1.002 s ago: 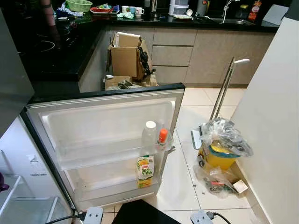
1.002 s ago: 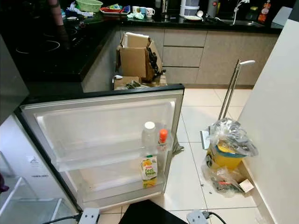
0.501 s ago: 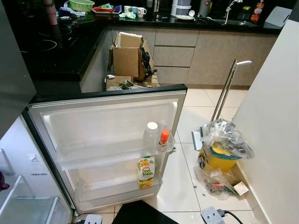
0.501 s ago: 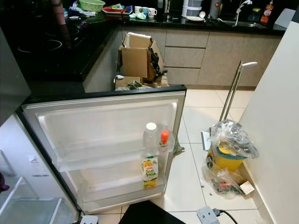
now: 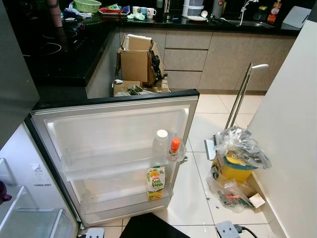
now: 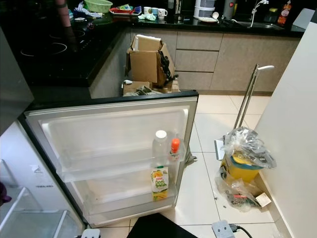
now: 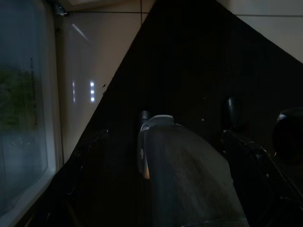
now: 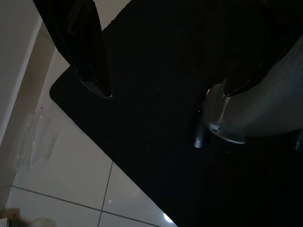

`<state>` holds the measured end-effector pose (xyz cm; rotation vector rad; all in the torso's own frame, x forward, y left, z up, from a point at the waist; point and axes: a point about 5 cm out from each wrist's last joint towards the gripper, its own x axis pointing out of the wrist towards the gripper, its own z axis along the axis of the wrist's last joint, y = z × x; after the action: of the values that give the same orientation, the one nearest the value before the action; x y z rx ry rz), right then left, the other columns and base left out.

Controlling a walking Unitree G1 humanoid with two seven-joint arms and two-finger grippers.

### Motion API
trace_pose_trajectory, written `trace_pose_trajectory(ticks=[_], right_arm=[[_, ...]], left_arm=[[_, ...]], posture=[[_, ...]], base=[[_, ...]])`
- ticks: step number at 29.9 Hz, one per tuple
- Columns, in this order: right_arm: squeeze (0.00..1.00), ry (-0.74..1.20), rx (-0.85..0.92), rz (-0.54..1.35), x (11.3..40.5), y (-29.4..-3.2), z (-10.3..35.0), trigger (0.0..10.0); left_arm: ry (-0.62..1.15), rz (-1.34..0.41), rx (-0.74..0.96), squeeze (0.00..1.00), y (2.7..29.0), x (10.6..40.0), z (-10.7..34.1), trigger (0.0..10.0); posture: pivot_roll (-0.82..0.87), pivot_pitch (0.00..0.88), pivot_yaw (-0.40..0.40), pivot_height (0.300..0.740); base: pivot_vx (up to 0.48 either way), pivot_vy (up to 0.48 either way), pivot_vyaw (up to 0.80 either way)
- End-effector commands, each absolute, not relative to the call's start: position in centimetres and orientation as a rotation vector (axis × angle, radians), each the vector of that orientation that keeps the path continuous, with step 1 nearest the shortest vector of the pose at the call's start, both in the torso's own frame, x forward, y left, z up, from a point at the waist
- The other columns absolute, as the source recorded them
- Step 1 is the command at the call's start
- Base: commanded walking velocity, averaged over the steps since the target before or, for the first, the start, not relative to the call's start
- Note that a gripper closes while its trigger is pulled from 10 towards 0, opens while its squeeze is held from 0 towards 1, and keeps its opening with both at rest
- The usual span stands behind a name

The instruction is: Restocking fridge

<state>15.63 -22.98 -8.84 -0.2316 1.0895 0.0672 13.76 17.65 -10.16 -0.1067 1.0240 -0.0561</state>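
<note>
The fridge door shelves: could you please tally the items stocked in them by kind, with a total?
Clear bottle with white cap: 1
Small bottle with orange cap: 1
Juice carton: 1
Total: 3

Both bottles stand in the upper door shelf, the carton in the lower door shelf.
</note>
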Motion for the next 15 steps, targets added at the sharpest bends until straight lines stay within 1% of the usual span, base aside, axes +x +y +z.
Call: trace_pose_trajectory(ticks=[1, 5, 10, 12, 15], right_arm=[[0.0, 1.096, -0.221, 0.039, 15.6, -23.4, -8.8, 10.0], [0.0, 1.085, -0.217, 0.041, 15.8, -23.4, -8.7, 10.0], [0.0, 1.105, -0.229, 0.058, 15.4, -23.3, -8.9, 10.0], [0.0, 1.147, -0.253, 0.076, 14.5, -23.1, -9.3, 10.0], [0.0, 1.151, -0.234, 0.072, 14.4, -23.1, -9.4, 10.0]], left_arm=[[1.049, -0.067, -0.105, 0.0, 17.5, 13.5, -10.3, 10.0], [1.045, -0.098, -0.145, 0.0, 17.0, 13.5, -10.3, 10.0], [1.044, -0.104, -0.138, 0.0, 16.9, 13.8, -10.2, 10.0], [1.036, -0.097, -0.152, 0.0, 16.8, 14.2, -10.1, 10.0], [1.036, -0.098, -0.154, 0.0, 16.8, 14.3, -10.1, 10.0]], posture=[[-0.03, 0.0, -0.039, 0.74], [-0.04, 0.0, -0.025, 0.74], [-0.04, 0.0, -0.027, 0.74], [-0.04, 0.0, -0.028, 0.74], [-0.04, 0.0, -0.028, 0.74]], base=[[0.0, 0.0, 0.0], [0.0, 0.0, 0.0], [0.0, -0.372, 0.0], [0.0, -0.429, 0.0], [0.0, -0.43, 0.0]])
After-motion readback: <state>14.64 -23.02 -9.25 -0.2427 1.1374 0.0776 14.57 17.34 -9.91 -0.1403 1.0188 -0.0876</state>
